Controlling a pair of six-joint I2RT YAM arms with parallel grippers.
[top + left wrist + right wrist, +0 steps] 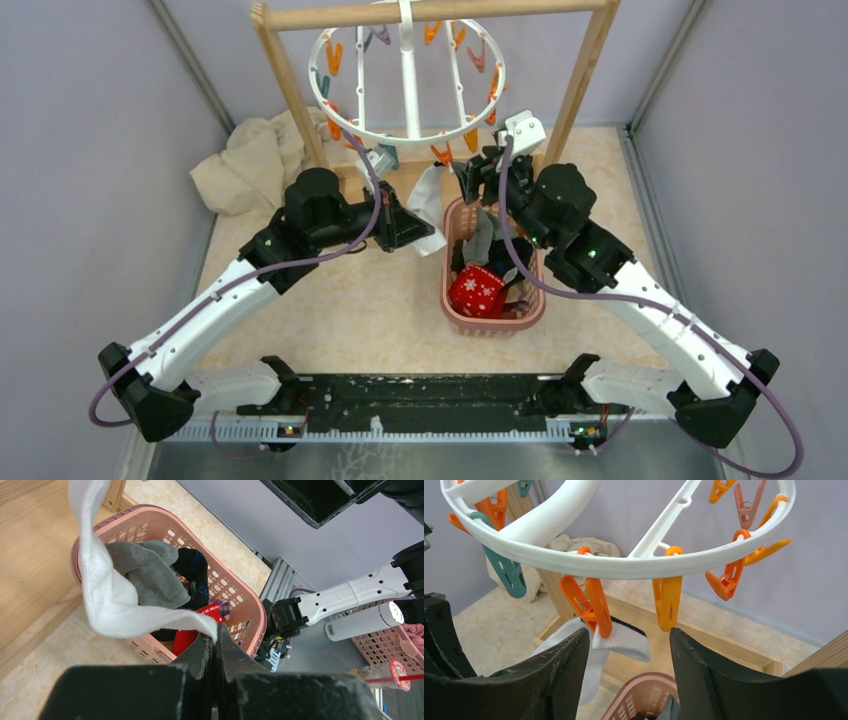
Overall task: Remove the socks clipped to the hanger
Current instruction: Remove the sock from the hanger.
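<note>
Left wrist view: my left hand (216, 630) pinches the toe of the white sock (107, 600), which arcs up over the basket (250, 607). A grey sock (150, 575), black sock (192, 567) and red sock (186, 639) lie inside it, done. My right hand (629, 636) is spread just under the orange clip (591, 602) holding the white sock's cuff to the hanger (624, 567). The other clips (667, 602) that I can see hang empty, so I judge this is the last sock.
</note>
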